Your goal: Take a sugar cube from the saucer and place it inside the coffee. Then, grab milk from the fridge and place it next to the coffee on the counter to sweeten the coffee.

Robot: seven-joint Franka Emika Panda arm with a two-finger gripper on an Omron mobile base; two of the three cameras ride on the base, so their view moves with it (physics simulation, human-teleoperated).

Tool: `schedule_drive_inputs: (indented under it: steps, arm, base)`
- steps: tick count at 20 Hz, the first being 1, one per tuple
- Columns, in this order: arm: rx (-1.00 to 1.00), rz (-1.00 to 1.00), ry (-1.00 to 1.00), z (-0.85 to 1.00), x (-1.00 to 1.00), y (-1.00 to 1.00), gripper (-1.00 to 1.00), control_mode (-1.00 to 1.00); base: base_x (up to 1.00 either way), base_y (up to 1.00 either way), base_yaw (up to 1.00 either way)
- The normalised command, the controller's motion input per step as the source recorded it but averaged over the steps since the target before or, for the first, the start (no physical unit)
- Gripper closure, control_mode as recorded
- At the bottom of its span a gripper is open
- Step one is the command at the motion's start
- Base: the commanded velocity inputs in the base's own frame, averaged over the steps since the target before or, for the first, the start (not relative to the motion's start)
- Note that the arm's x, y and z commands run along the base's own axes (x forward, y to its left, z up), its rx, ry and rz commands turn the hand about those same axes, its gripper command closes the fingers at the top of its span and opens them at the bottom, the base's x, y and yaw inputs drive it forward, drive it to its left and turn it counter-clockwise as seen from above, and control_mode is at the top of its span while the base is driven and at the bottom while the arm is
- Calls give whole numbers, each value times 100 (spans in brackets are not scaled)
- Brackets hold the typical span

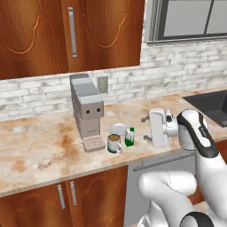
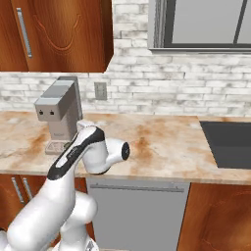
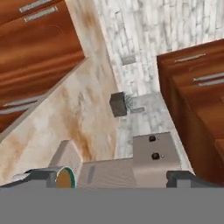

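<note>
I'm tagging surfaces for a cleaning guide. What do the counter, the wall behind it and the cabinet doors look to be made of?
The counter looks like polished stone: beige marbling with rusty blotches. The wall looks like whitewashed brick, with staggered mortar lines. The cabinet doors look like glossy reddish wood, grain and carved panels showing, with steel-looking handles.

milk (image 1: pixel 129 136) right of coffee (image 1: pixel 114 143), saucer (image 1: pixel 118 128) behind

I am reading no lettering, number or brand anywhere. The milk (image 1: pixel 129 136) carton is showing just white and green faces, too small to make out print, and the coffee machine (image 1: pixel 87 107) front is carrying two dark dots, no label.
</note>
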Motion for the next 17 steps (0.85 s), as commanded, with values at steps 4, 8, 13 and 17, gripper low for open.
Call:
schedule_drive_inputs:
  steps: [4, 8, 13, 17]
  arm:
    - [-33, 7, -100, 29, -100, 58, -100, -100]
    - [-31, 6, -100, 28, -100, 62, -100, -100]
    - [-10, 1, -39, 13, -40, 21, -100, -100]
    - [0, 0, 0, 0, 0, 0, -100, -100]
  base:
    - [0, 0, 0]
    - [0, 0, 0]
    - [0, 0, 0]
    - [0, 0, 0]
